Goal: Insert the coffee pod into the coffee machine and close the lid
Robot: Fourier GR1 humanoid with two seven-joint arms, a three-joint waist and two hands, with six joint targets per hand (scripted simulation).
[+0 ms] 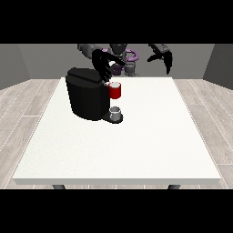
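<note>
Black and boxy, the coffee machine [86,93] stands on the left half of the white tabletop [136,145], towards the far edge. A red thing at the machine [115,90] juts from its upper front corner, facing the view's right. Below it, a small grey thing [116,111] sits on the machine's low base; where the coffee pod is cannot be told.

The robot hand at the view's left [103,65] hangs over the machine's top rear corner, just above and beside the red thing, its fingers spread and pointing downward; whether it holds anything cannot be told. The robot hand at the view's right [164,58] is raised above the tabletop's far edge, well apart from the machine, with its fingers relaxed and drooping, holding nothing.

The robot's torso [122,59], grey with purple parts, shows between the two arms behind the far edge.

The tabletop is a broad, matte white slab with a thin front edge; two dark legs [58,186] show beneath it. The floor [22,109] around it is of pale grey wooden planks, and plain grey walls [41,59] close the room behind.
</note>
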